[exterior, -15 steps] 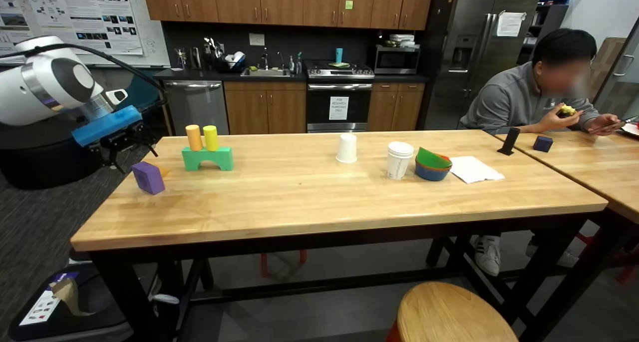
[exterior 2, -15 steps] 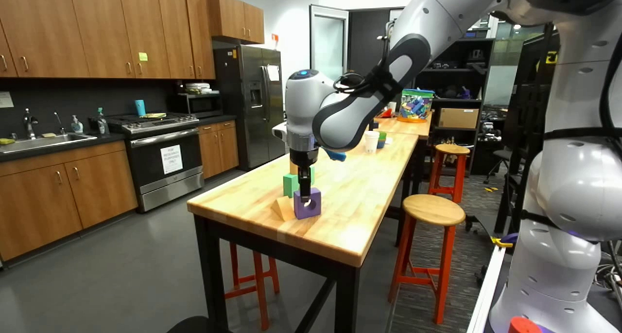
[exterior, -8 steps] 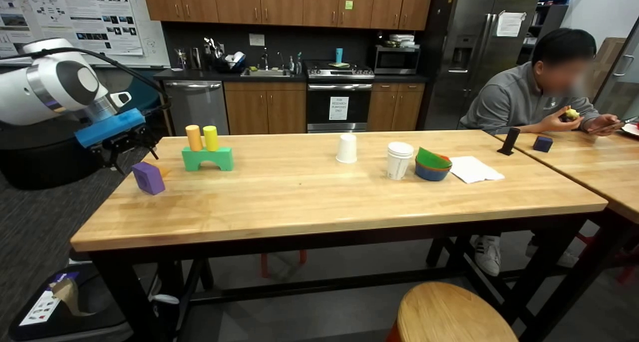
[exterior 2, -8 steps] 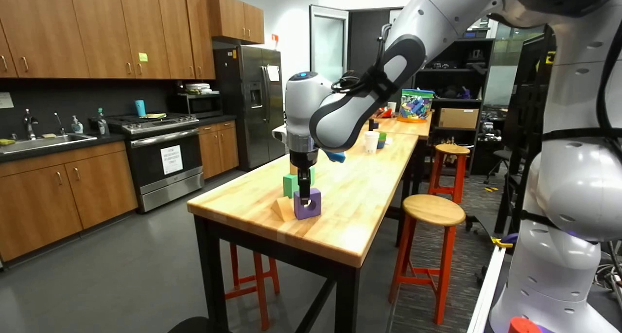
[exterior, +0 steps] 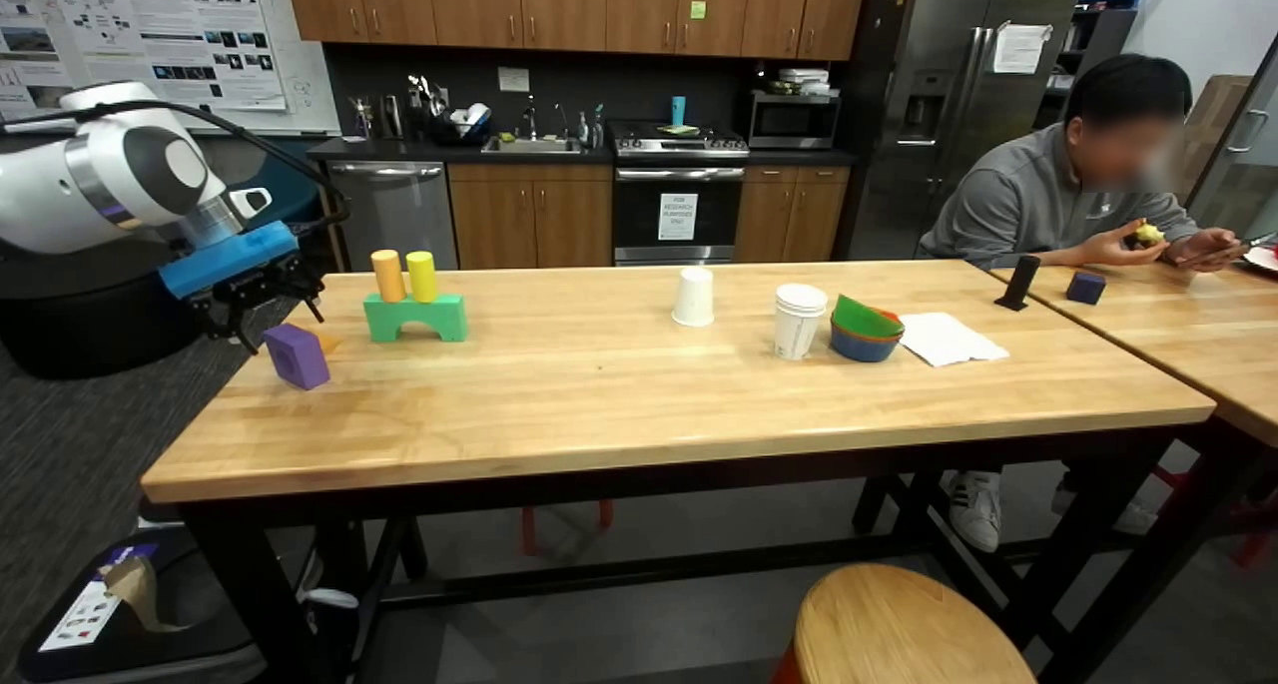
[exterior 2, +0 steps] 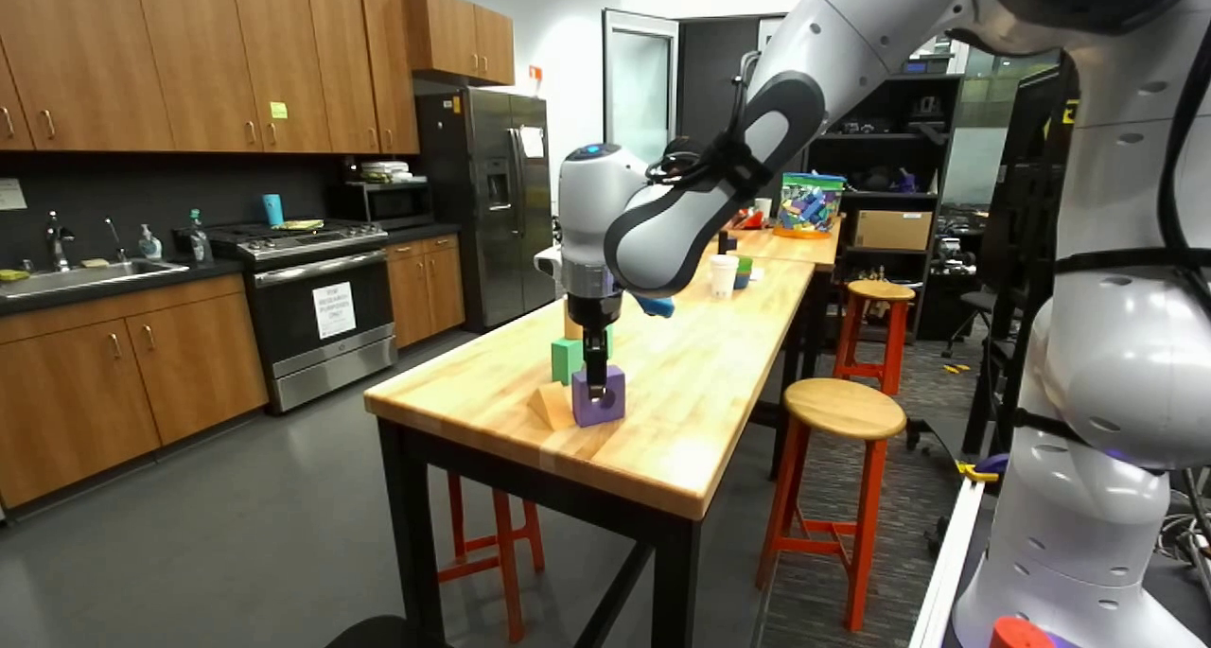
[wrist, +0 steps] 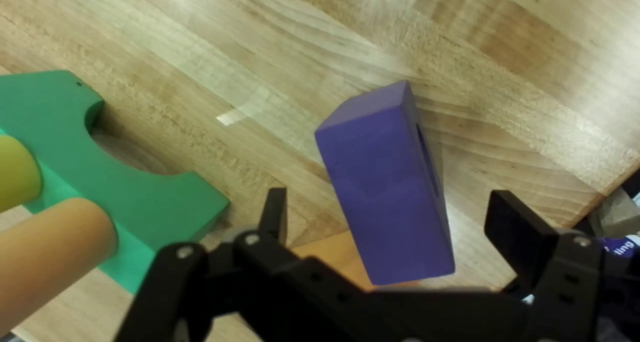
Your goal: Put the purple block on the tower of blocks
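pincer [wrist: 389,213] edged twd tower [exterior: 414,309], spread wide nr purple blk [exterior: 300,358]; green bowl [exterior: 859,317] in blue bowl [exterior: 862,347].

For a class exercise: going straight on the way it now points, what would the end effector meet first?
Probably the squarish purple block with a hole, which the wrist view shows between the open jaws of the end effector; depth is unclear.

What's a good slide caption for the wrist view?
The open gripper frames the purple block near a green arch bearing a yellow cylinder and an orange cylinder.
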You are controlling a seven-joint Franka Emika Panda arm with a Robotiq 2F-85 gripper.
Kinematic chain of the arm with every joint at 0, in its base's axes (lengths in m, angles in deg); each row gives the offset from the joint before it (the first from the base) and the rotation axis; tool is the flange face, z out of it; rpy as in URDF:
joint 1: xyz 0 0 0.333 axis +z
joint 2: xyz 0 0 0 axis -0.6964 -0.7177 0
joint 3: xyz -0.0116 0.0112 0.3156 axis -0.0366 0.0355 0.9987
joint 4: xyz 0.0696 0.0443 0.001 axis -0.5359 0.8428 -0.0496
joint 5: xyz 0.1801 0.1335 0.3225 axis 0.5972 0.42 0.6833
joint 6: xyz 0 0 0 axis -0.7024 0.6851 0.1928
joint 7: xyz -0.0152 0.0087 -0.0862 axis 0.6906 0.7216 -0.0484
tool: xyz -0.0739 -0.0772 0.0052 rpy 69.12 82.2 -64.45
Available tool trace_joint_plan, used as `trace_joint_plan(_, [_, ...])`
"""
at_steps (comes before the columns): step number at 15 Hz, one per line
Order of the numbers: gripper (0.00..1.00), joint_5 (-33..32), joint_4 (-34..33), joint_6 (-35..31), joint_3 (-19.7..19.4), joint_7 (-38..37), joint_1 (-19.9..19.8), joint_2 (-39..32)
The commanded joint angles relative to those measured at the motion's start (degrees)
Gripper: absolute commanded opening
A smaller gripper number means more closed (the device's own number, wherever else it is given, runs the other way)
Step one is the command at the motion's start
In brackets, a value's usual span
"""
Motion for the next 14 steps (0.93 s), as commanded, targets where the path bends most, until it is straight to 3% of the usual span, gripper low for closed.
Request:
trace_joint_plan(1, [1.00, 0.41, -0.11, -0.53, -0.61, 1.10, -0.37, -0.08])
trace_joint_plan(3, [1.00, 0.82, -0.06, -0.42, -0.76, 1.31, -0.48, -0.24])
trace_joint_plan(4, [0.75, 0.64, 0.11, -0.52, -0.80, 1.11, -0.53, -0.33])
trace_joint_plan(5, [0.74, 0.56, 0.21, -0.34, -0.84, 0.87, -0.52, -0.47])
trace_joint_plan(7, [0.61, 0.93, 0.37, 0.02, -0.85, 0.99, -0.55, -0.84])
trace_joint_plan(12, [0.21, -0.09, 0.51, 0.42, -0.78, -0.16, -0.30, -1.24])
trace_joint_plan(14, [0.17, -1.99, 0.79, 0.95, -0.95, -1.63, -0.11, 0.07])
